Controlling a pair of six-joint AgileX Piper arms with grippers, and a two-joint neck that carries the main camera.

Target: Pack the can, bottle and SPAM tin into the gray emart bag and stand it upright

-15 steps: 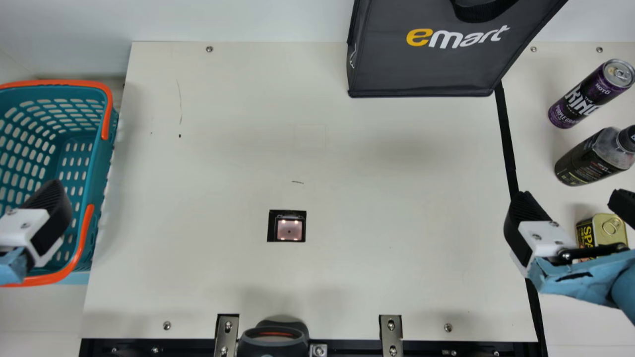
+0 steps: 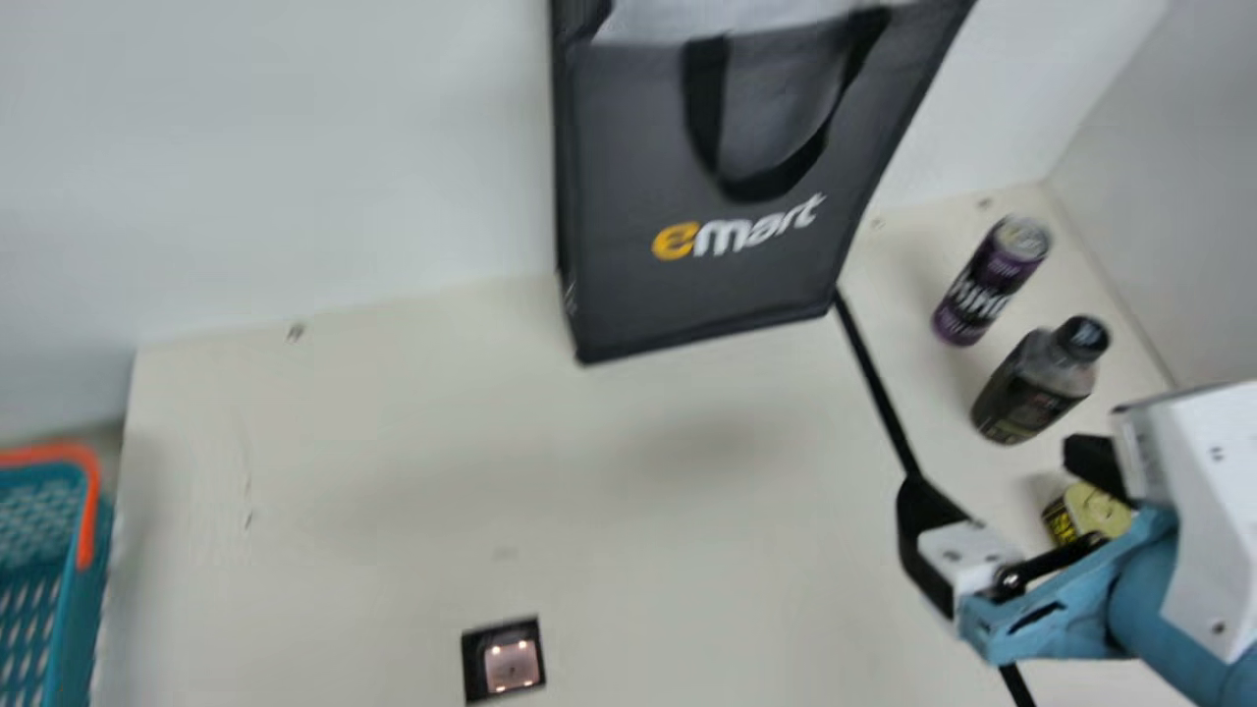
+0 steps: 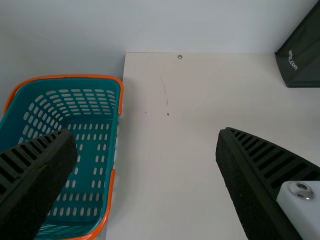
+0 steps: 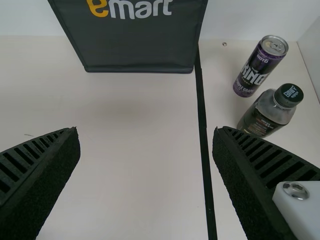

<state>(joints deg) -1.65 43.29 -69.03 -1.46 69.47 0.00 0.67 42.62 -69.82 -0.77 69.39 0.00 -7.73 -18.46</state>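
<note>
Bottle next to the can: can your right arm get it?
Probably yes. My right gripper looks open and empty, and I see nothing between it and the bottle. The can stands close by, so I might bump it.

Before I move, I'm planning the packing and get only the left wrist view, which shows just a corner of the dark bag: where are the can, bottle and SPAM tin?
Observer: Main view has all three at the right of the table, past the black strip: the can farthest from us, then the bottle, then the SPAM tin nearest.

Operator: Copy. Is anything gripped over on that side?

Observer: No, the right end effector is open, with nothing between its fingers.
</note>
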